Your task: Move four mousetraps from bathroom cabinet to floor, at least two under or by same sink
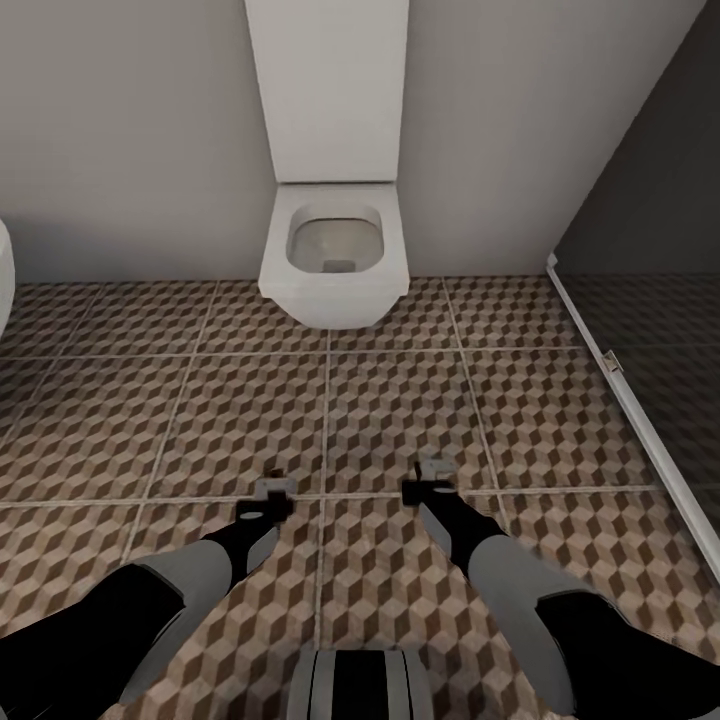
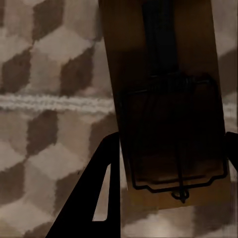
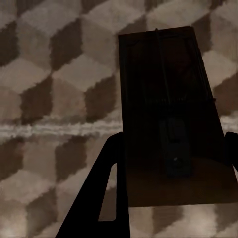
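Looking down from the head camera, I have a white toilet point(image 1: 333, 255) against the wall straight ahead, with the patterned bathroom floor point(image 1: 400, 400) spread between it and my arms. Both arms reach out over the tiles on the near side of the toilet. My left gripper point(image 1: 272, 492) sits slightly left of the bowl's line and my right gripper point(image 1: 428, 478) slightly right of it. On the left wrist camera I see a mousetrap point(image 2: 168, 114) clamped between the dark fingers point(image 2: 96, 193), its wire frame facing the lens and the tiles and a pale grout line behind it. The right wrist camera shows a second mousetrap point(image 3: 173, 124) gripped the same way between its fingers point(image 3: 106, 191), the board in deep shadow above the floor. A glass shower screen point(image 1: 650, 330) stands to the toilet's right.
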### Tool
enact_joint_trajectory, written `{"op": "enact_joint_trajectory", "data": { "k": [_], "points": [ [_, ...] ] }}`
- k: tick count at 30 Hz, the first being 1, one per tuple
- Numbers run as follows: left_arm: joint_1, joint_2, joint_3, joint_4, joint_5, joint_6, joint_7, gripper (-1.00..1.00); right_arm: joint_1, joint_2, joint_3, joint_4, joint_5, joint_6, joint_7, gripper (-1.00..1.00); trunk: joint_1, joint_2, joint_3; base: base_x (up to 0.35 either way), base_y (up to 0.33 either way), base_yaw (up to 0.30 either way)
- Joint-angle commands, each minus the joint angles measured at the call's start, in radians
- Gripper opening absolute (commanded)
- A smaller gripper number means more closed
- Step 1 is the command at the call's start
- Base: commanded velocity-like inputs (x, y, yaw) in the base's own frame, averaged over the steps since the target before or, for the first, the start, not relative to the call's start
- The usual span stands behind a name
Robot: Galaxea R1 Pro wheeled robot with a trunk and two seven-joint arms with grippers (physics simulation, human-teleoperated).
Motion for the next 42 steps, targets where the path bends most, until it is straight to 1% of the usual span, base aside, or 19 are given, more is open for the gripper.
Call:
{"op": "enact_joint_trajectory", "data": {
  "k": [1, 2, 8, 13, 19, 28, 42],
  "points": [
    [-0.001, -0.001, -0.008, 0.005, 0.007, -0.029, 0.002, -1.00, 0.010, 0.000, 0.009, -0.002, -0.003, -0.013, -0.008, -1.00, 0.000, 0.000, -0.001, 0.000, 0.000, 0.000],
    [0.000, -0.001, -0.008, 0.005, 0.007, -0.038, 0.002, -1.00, 0.013, 0.000, 0.009, -0.002, 0.001, -0.021, -0.008, -1.00, 0.000, 0.000, -0.001, 0.000, 0.000, 0.000],
    [0.019, 0.007, -0.009, 0.005, 0.006, -0.088, 0.001, -1.00, 0.033, 0.000, 0.009, -0.001, 0.067, -0.094, -0.007, -1.00, 0.000, 0.000, -0.001, 0.000, 0.000, 0.000],
    [0.025, 0.010, -0.017, 0.005, 0.006, -0.124, 0.001, -1.00, 0.041, 0.000, 0.009, -0.001, 0.089, -0.123, -0.006, -1.00, 0.000, 0.000, -0.001, 0.000, 0.000, 0.000],
    [0.026, 0.010, -0.034, 0.005, 0.006, -0.132, 0.001, -1.00, 0.044, 0.000, 0.009, -0.002, 0.094, -0.129, -0.006, -1.00, 0.000, 0.000, -0.001, 0.000, 0.000, 0.000],
    [0.028, 0.010, -0.037, 0.005, 0.006, -0.132, 0.001, -1.00, 0.044, 0.000, 0.009, -0.001, 0.094, -0.130, -0.006, -1.00, 0.000, 0.000, -0.001, 0.000, 0.000, 0.000],
    [0.028, 0.010, -0.037, 0.005, 0.007, -0.132, 0.001, -1.00, 0.046, 0.000, 0.009, -0.001, 0.094, -0.130, -0.006, -1.00, 0.006, -0.004, -0.055, 0.000, 0.000, 0.000]
  ]
}}
